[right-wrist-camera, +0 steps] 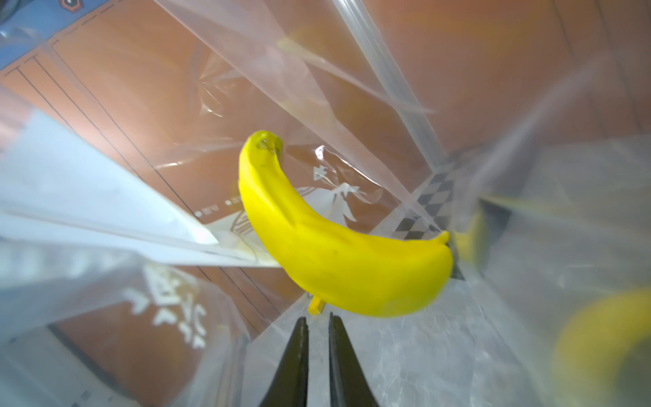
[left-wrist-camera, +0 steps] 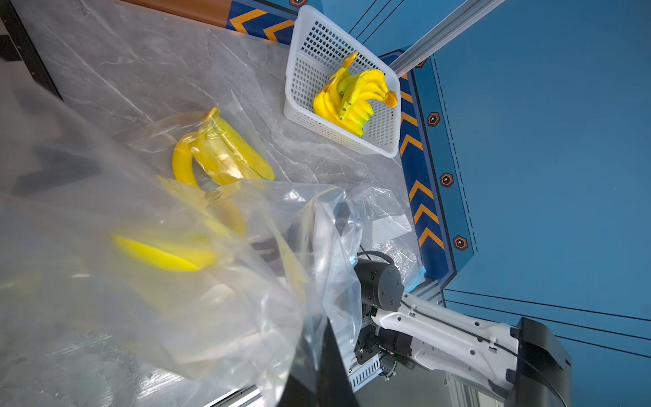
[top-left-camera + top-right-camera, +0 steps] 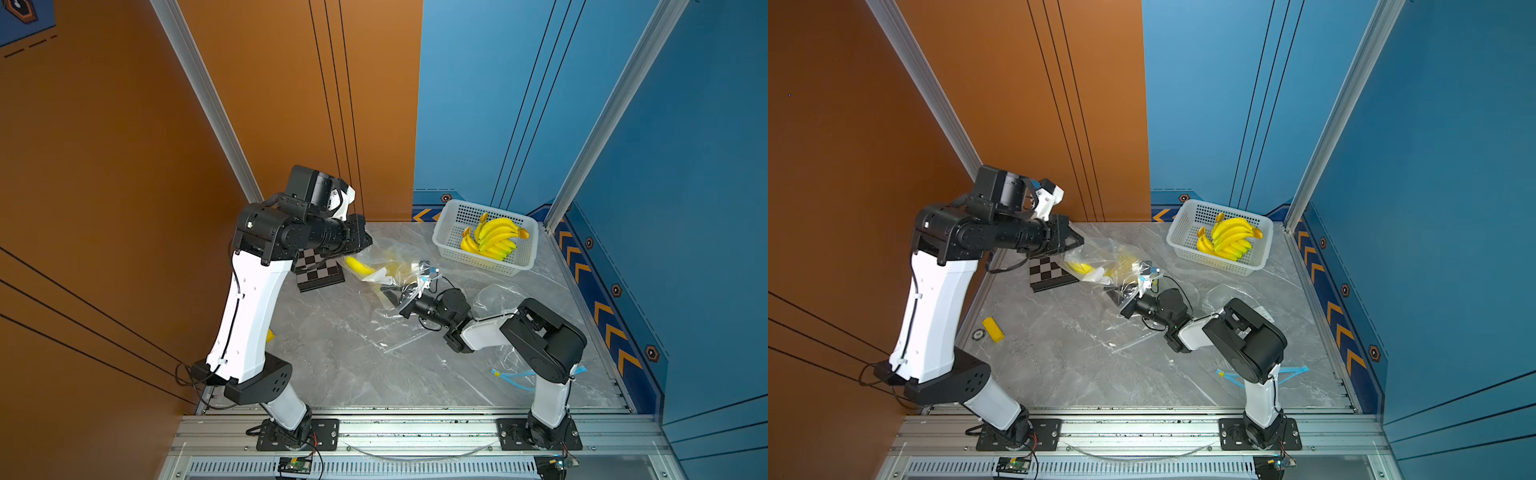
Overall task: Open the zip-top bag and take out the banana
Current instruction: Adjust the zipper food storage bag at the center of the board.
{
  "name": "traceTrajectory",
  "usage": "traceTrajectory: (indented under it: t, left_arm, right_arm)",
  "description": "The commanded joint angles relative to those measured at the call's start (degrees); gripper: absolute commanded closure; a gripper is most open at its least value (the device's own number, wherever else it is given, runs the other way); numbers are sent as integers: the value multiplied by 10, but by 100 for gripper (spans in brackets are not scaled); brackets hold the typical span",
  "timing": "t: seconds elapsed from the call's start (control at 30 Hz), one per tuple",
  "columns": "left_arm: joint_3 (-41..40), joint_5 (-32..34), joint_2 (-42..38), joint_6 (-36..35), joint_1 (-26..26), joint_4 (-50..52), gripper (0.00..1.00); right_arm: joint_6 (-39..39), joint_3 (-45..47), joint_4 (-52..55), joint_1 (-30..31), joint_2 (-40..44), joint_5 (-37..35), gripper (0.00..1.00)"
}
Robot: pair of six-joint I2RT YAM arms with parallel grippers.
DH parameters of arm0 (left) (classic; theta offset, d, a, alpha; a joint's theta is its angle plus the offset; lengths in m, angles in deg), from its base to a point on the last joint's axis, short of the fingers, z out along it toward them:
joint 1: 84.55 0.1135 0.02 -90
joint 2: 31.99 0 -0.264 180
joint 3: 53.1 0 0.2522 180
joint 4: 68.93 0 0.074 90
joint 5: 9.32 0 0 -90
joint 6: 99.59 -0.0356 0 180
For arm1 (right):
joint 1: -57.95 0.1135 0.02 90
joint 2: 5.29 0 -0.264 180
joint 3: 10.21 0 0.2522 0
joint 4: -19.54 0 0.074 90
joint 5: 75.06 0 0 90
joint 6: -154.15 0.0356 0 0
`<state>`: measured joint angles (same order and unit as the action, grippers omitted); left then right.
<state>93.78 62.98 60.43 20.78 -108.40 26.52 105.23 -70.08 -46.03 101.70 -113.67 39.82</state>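
Crumpled clear film hides a good deal. In a top view the right end effector point(image 3: 1116, 297) is sunk into the mouth of the zip-top bag point(image 3: 1100, 255), its tips only a dark shape behind the plastic. The left wrist view shows the left end effector point(image 2: 322, 370) as one dark finger cut off at the picture's edge with film draped over it, and what lies in the bag is only a yellow smear there. In the right wrist view a second yellow shape at the blurred edge cannot be named

The left end effector is clenched on the bag's rim and holds that side lifted off the worktop point(image 3: 1084, 374), beside a chequered block point(image 3: 1050, 270). The right end effector's jaws stand slightly parted, grasping nothing. The banana point(image 1: 327, 246) lies inside the bag, just beyond those tips and apart from them, its curve lying crosswise in front of them. Whether it rests on film or worktop cannot be told. A white basket point(image 3: 1212, 259) of banana bunches sits well apart, at the back
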Motion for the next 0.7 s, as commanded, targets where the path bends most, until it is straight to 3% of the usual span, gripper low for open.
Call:
traceTrajectory:
  t: [0.0,0.07,0.27,0.33,0.53,0.67]
  left_arm:
    - [-122,-32,-34,1,6,-51,100]
    - [-177,-50,-48,9,19,-90,100]
    - [-197,-66,-42,1,23,-98,100]
    - [-245,-65,-60,9,24,-114,100]
    - [-531,-73,-170,81,17,-272,100]
    - [-619,-83,-203,93,25,-304,100]
  right_arm:
    - [13,-20,-20,-2,-16,4,75]
    - [17,-17,-19,-1,-23,4,68]
    - [51,9,-18,-5,-34,-38,44]
    - [88,10,-19,-11,-49,-50,44]
    - [160,27,70,-18,-62,-60,43]
    - [178,53,167,-24,-41,-57,43]
